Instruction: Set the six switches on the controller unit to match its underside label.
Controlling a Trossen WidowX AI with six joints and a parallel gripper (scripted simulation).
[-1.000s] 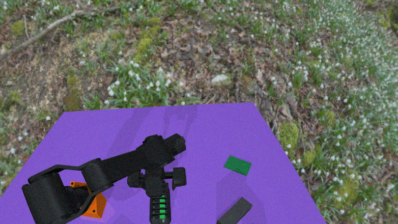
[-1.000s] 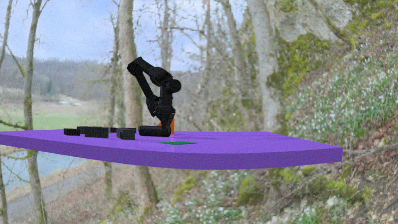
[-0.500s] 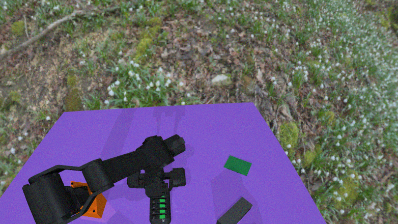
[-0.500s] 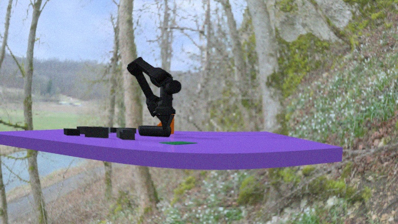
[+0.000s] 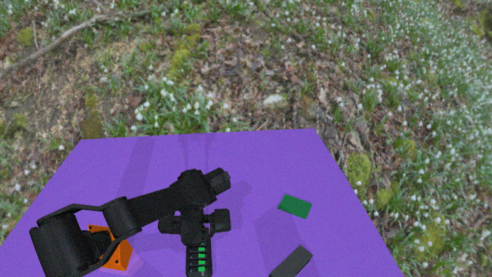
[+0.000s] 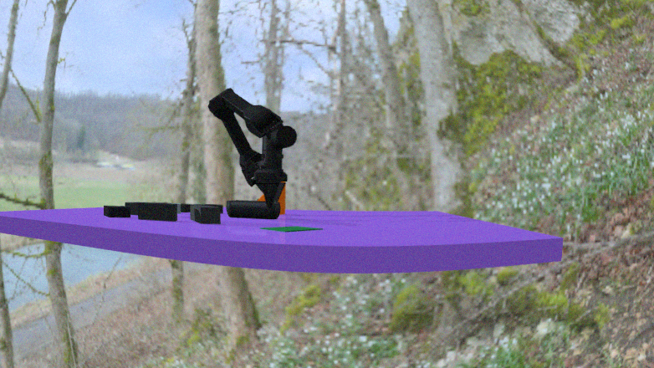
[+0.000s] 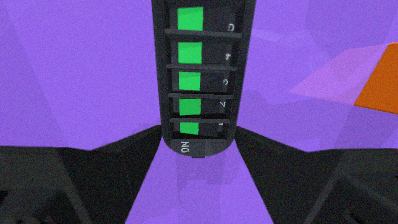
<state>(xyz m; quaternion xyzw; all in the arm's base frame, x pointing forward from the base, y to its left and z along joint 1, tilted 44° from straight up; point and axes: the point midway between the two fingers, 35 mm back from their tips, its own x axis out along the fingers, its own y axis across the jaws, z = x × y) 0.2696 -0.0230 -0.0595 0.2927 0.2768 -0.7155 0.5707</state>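
Observation:
The dark grey controller unit (image 5: 201, 265) (image 6: 251, 209) (image 7: 212, 52) sits low on the purple bench with its switch face up. Several rocker switches with green ends show in a row in the wrist view, with "ON" printed by the near end. Which ends are pressed down is hard to tell. The far end is cut off by the wrist view's top edge, and the label underneath is hidden. My gripper (image 6: 273, 208) (image 7: 198, 129) points down and is shut on the unit's near end, one finger on each long side. In the top view its body hides that end.
A green plate (image 5: 294, 206) (image 6: 292, 228) lies flat on the bench (image 5: 275, 155) (image 6: 411, 228). A dark grey block (image 5: 292, 261) (image 6: 206, 214) lies beyond the unit, with several more dark blocks (image 6: 157, 212) farther left in the exterior view. An orange part (image 5: 120, 254) (image 7: 380, 85) stands near the arm's base.

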